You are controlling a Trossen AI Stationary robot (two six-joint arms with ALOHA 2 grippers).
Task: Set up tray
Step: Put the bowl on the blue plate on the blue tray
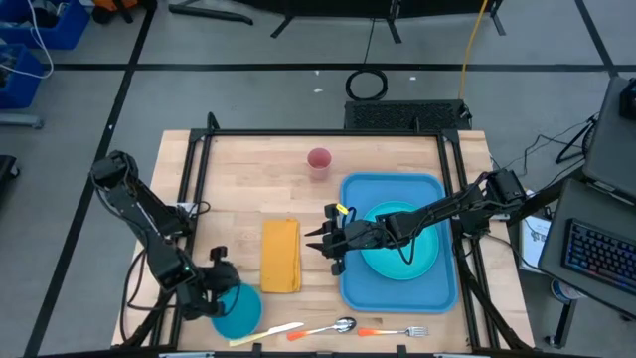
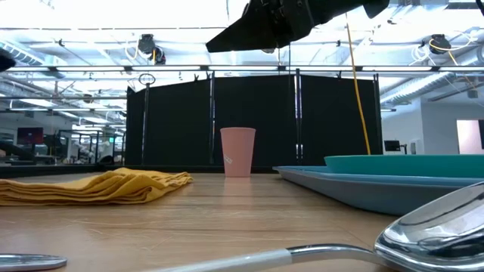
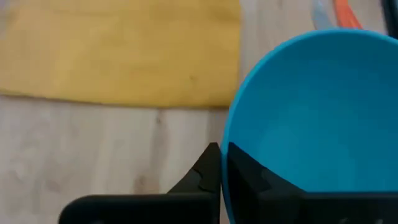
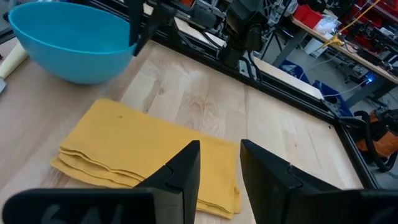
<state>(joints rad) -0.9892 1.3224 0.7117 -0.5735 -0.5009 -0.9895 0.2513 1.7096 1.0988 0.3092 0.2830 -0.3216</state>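
Note:
The bright-blue tray point(image 1: 354, 288) lies on the table's right half, with a round turquoise plate point(image 1: 409, 261) resting flat in it. A folded yellow napkin point(image 1: 280, 255) lies left of the tray and a pink cup point(image 1: 318, 160) stands upright toward the far edge. My left gripper point(image 1: 221, 290) is at the near left, shut on a blue bowl point(image 1: 238, 310). My right gripper point(image 1: 326, 241) is open and hovers high over the table between napkin and tray, touching nothing; its wrist view shows the napkin point(image 4: 143, 155) below its fingers. My left gripper point(image 3: 224, 180) holds the blue bowl by its rim point(image 3: 225, 152), on the side toward the table's far edge. One finger point(image 3: 199, 177) is outside the wall and the other is inside the bowl. I cannot tell whether the bowl's base is on the table.
A knife point(image 1: 264, 333), a spoon point(image 1: 336, 325) and a fork point(image 1: 399, 331) lie in a row along the near edge. A black frame borders the table's left, right and far sides. Bare wood shows between the cup and the napkin.

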